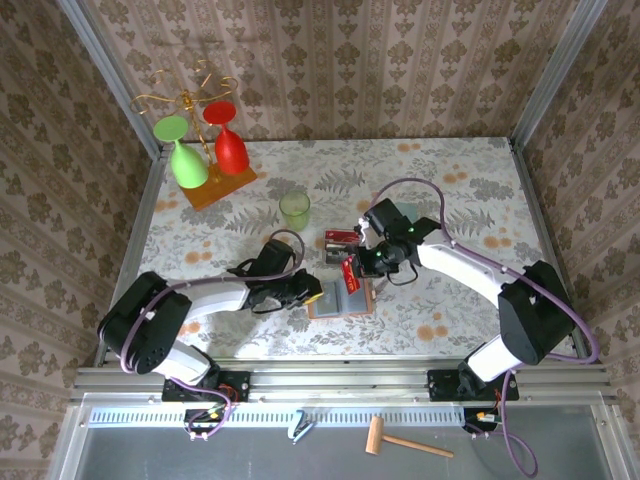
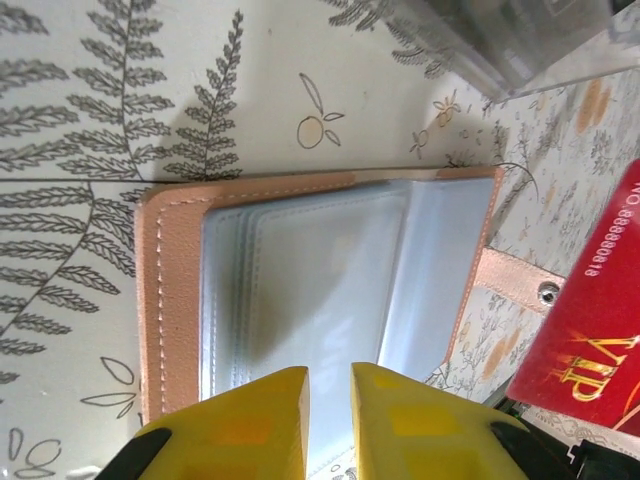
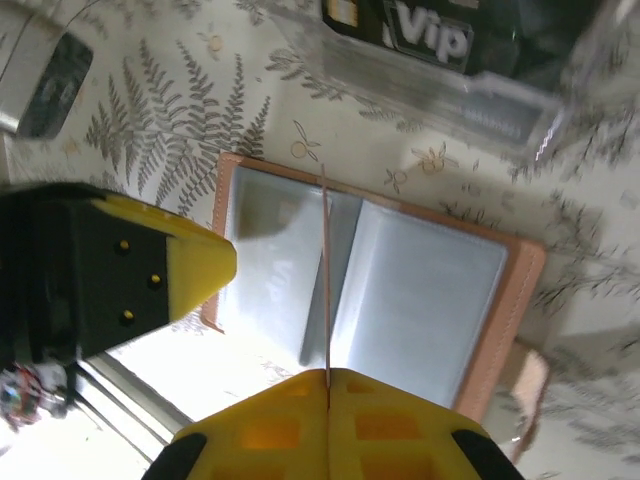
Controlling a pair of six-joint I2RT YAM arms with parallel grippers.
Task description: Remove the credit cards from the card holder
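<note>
The card holder (image 1: 345, 303) lies open and flat on the table, salmon-pink outside with pale grey-blue pockets (image 2: 300, 290) (image 3: 430, 290). My right gripper (image 1: 353, 270) (image 3: 328, 372) is shut on a red credit card (image 2: 590, 330), held upright just above the holder's middle fold and seen edge-on in the right wrist view (image 3: 325, 270). My left gripper (image 1: 312, 290) (image 2: 328, 372) hovers low over the holder's near-left edge, its yellow fingers a narrow gap apart with nothing between them. One left finger (image 3: 190, 265) shows beside the holder in the right wrist view.
A clear box (image 3: 450, 95) holding a dark "Vip" card (image 3: 425, 35) lies just beyond the holder (image 1: 341, 238). A green cup (image 1: 294, 210) stands behind it. A rack with a green and a red glass (image 1: 205, 150) stands at the back left.
</note>
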